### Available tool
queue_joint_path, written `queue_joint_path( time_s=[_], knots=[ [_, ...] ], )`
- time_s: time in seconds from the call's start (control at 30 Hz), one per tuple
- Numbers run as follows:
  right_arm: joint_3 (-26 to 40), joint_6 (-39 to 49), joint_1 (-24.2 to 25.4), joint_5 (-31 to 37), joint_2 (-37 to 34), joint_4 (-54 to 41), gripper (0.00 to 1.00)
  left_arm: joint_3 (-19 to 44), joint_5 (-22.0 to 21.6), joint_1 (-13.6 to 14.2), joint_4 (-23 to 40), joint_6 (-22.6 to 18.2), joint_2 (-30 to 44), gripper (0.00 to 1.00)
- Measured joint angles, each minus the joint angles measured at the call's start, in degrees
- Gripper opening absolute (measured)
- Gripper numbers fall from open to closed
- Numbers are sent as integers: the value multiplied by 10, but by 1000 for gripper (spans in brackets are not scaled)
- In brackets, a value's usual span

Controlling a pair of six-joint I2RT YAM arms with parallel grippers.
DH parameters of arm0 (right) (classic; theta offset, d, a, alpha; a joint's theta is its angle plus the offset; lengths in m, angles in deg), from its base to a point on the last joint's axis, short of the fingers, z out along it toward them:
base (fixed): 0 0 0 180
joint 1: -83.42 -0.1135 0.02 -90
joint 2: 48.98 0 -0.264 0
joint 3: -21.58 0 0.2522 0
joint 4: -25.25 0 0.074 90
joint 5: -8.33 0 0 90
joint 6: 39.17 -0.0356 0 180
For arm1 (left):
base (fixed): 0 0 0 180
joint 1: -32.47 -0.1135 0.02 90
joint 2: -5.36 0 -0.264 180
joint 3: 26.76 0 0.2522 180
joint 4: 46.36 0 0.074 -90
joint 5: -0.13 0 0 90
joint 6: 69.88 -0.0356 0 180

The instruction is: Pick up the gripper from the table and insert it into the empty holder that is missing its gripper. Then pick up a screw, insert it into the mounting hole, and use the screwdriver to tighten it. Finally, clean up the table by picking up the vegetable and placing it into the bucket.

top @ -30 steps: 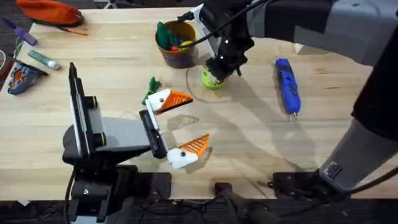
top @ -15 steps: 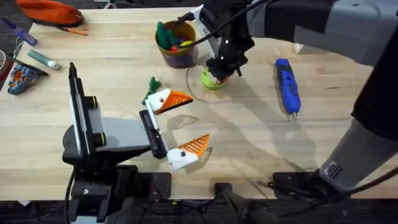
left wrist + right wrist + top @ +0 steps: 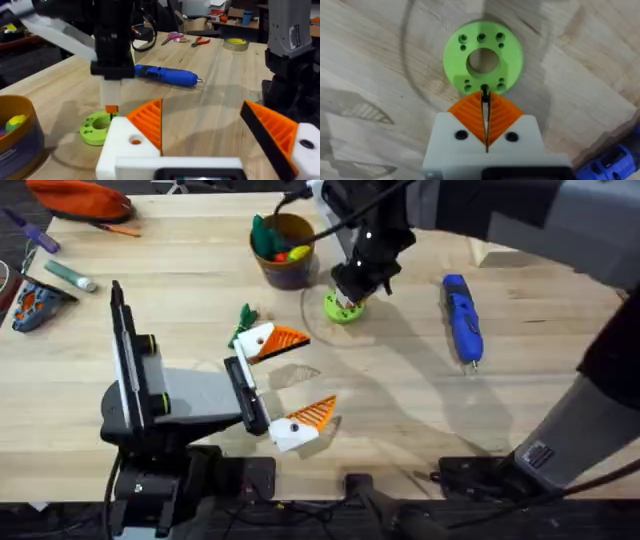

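Two grippers: I run the left gripper (image 3: 290,380) and the right gripper (image 3: 485,95), both with white mounts and orange ribbed pads.
Right gripper, state: pads pressed together, tips just above the near edge of the green ring (image 3: 482,62). A thin dark sliver sits at the tips; I cannot tell whether it is a screw or only the seam.
Left gripper, state: spread wide and holding nothing, lying low over the table (image 3: 420,410) with its fingers pointing toward the ring.
Step in hand: picking a screw from the ring, as I judge it.
How to do it well: I would lift straight up so the ring is not dragged along. Before travelling I would check that a screw really hangs between the tips. Then I would carry it to the mounting hole (image 3: 135,141) in the left gripper's far finger and line it up squarely before letting go.
Risk: a small screw may tilt or drop from ribbed pads, so I would go slowly.
Screwdriver (image 3: 462,318): blue, pen-shaped, pale tip. It lies flat, well to the right of the ring, untouched.
Vegetable (image 3: 245,315): small, dark green, leafy. It lies on the table just beside the left gripper's far finger.
Bucket (image 3: 283,248): tan rim, dark body, colourful toys inside. It stands just beyond the ring.
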Motion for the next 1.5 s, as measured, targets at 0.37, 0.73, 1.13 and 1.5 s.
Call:
queue_joint_path(
  time_s=[0.37,0.73,1.13,1.5],
  knots=[
    [13,0,2,0,5,-14,6,0,0,0,0,0,0,985],
    [44,12,2,2,103,-52,6,0,0,0,0,0,0,985],
    [158,44,1,2,136,-187,6,0,0,0,0,0,0,985],
    [182,70,-63,26,142,-214,6,0,0,0,0,0,0,985]
  ],
)
